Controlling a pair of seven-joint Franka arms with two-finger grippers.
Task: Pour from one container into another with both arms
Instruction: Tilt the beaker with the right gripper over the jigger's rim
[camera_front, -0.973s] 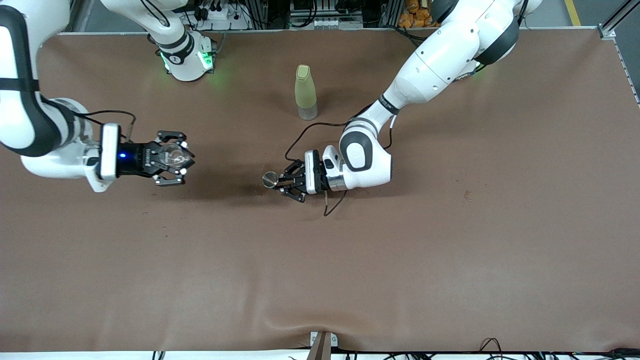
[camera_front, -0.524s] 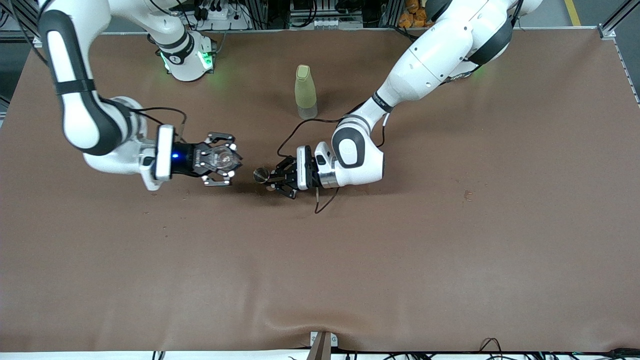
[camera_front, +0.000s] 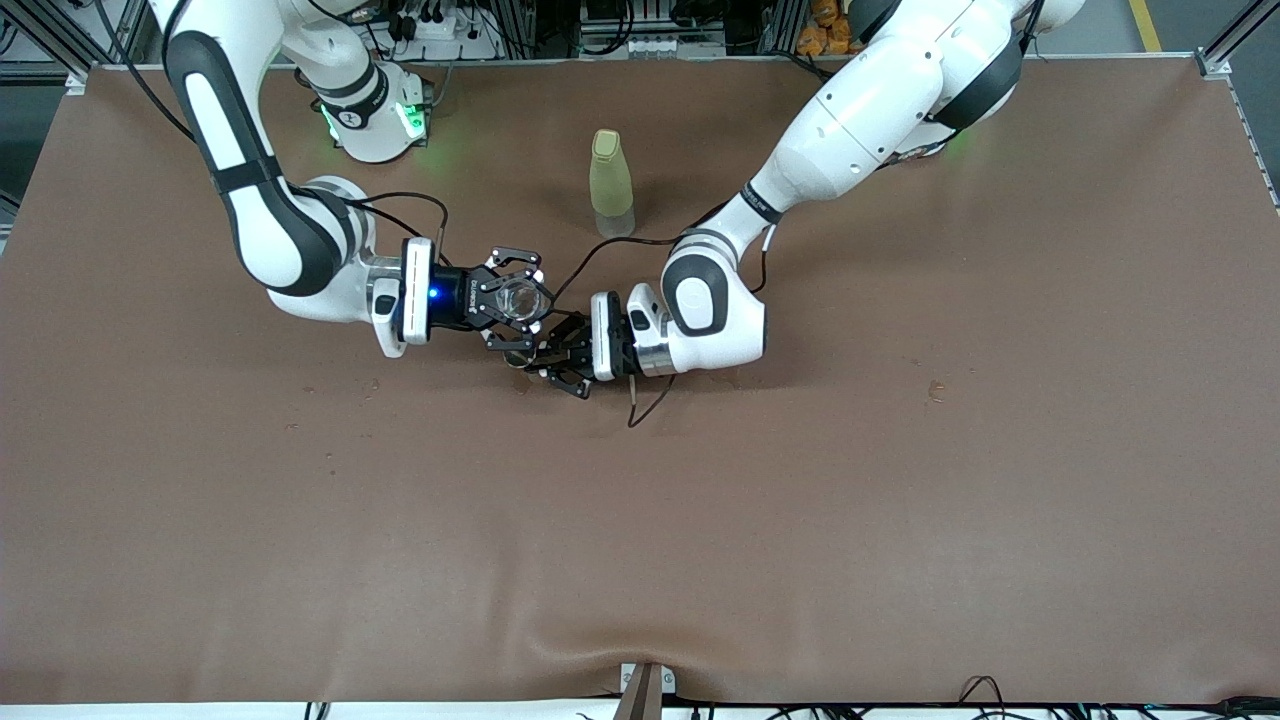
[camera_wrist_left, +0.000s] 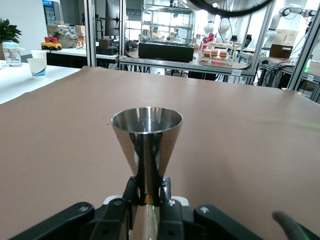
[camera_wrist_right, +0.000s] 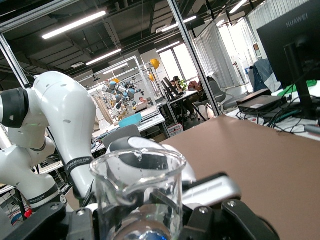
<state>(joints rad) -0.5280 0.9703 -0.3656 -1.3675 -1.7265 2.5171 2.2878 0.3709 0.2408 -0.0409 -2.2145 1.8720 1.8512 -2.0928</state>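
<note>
Arms: two white jointed robot arms (camera_front: 270, 200)
Beakers: one clear glass beaker (camera_front: 520, 298)
Measuring cups: one conical steel cup (camera_wrist_left: 146, 145)
Bottles: one yellow-green bottle (camera_front: 610, 183)

A brown tabletop (camera_front: 900, 520) fills the front view, edged by a metal frame rail (camera_front: 1235, 35). Long ceiling strip lights (camera_wrist_right: 75, 24) glow overhead. White curtains (camera_wrist_right: 220, 55) hang by bright windows. A white side table (camera_wrist_left: 20, 80) carries a paper cup (camera_wrist_left: 37, 67), with a potted plant (camera_wrist_left: 7, 31) nearby and a black monitor (camera_wrist_right: 292, 47).
</note>
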